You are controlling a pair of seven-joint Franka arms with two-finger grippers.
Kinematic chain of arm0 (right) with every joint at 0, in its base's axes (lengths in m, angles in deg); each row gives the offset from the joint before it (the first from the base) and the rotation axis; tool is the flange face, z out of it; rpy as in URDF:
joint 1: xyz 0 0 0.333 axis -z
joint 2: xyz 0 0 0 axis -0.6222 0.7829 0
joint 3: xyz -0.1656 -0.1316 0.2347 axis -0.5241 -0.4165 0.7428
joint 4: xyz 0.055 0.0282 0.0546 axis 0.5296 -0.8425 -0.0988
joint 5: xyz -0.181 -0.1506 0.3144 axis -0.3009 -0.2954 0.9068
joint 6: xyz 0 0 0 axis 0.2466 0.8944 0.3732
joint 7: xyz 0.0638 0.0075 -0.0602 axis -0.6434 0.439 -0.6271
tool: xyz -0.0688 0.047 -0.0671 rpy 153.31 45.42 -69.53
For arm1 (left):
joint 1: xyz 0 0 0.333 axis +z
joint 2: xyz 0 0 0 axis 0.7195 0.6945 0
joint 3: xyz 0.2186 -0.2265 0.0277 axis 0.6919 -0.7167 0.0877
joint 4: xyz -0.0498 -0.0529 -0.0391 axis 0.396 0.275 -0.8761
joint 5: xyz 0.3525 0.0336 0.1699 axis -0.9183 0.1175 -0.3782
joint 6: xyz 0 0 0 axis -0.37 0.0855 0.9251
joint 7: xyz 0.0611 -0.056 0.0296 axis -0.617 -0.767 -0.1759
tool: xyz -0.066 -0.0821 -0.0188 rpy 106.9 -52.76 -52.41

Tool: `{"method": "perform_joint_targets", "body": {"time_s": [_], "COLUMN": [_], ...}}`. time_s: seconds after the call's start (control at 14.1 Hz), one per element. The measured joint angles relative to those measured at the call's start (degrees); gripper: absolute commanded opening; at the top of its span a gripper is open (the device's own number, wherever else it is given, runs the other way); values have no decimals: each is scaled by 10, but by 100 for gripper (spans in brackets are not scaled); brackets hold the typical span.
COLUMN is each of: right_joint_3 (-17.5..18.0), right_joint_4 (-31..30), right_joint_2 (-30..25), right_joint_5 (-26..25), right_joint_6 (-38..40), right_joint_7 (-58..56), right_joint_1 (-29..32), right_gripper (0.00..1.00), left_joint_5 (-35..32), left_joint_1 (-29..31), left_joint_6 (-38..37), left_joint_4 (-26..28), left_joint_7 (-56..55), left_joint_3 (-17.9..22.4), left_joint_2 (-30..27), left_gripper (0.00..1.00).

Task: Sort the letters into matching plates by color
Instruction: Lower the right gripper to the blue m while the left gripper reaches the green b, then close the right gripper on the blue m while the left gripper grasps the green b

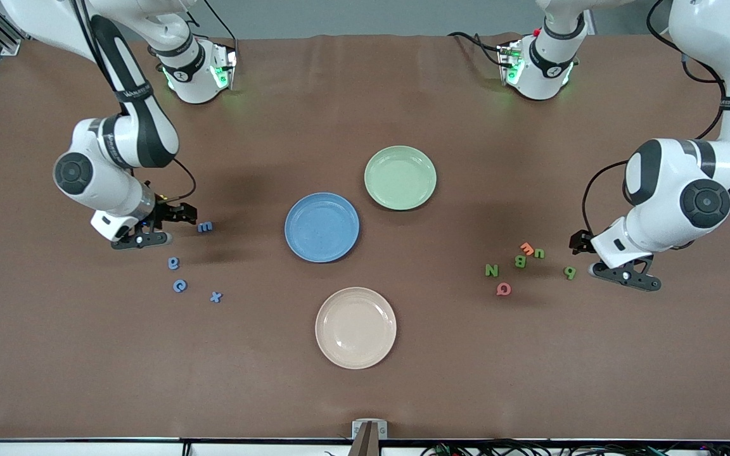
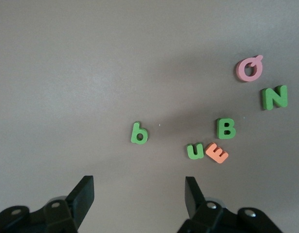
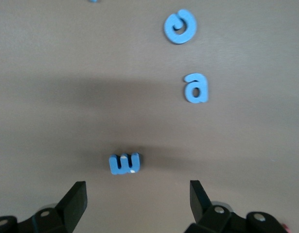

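Brown cloth-covered table, three plates.

A cream plate sits nearest the front camera; an orange letter and a pink letter lie among the green ones.

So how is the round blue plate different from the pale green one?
The round blue plate is darker and lies nearer the front camera; the pale green round plate lies farther back, more toward the left arm's end. The small blue foam letters lie at the right arm's end, the small green foam letters at the left arm's. Both plates look equal in size, shallow and empty.
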Motion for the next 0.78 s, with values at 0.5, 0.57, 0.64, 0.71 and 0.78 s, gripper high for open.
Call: {"method": "perform_joint_targets", "body": {"time_s": [0.5, 0.57, 0.64, 0.71, 0.78], "right_joint_3": [-2, -2, -2, -2, -2], "right_joint_4": [0, 0, 0, 0, 0], "right_joint_2": [51, 57, 61, 66, 70], "right_joint_5": [1, 2, 2, 3, 4], "right_joint_6": [-34, -36, -37, -37, -37], "right_joint_7": [-19, -20, -20, -20, -20], "right_joint_1": [-14, -14, -14, -14, -14], "right_gripper": [93, 93, 92, 92, 92], "left_joint_5": [0, 0, 0, 0, 0], "left_joint_1": [27, 29, 29, 29, 29], "left_joint_6": [37, 42, 45, 46, 46], "left_joint_4": [0, 0, 0, 0, 0], "left_joint_7": [44, 49, 50, 52, 60], "left_joint_3": [1, 1, 1, 0, 0], "left_joint_2": [32, 36, 39, 41, 42], "left_gripper": [79, 79, 77, 76, 76]}}
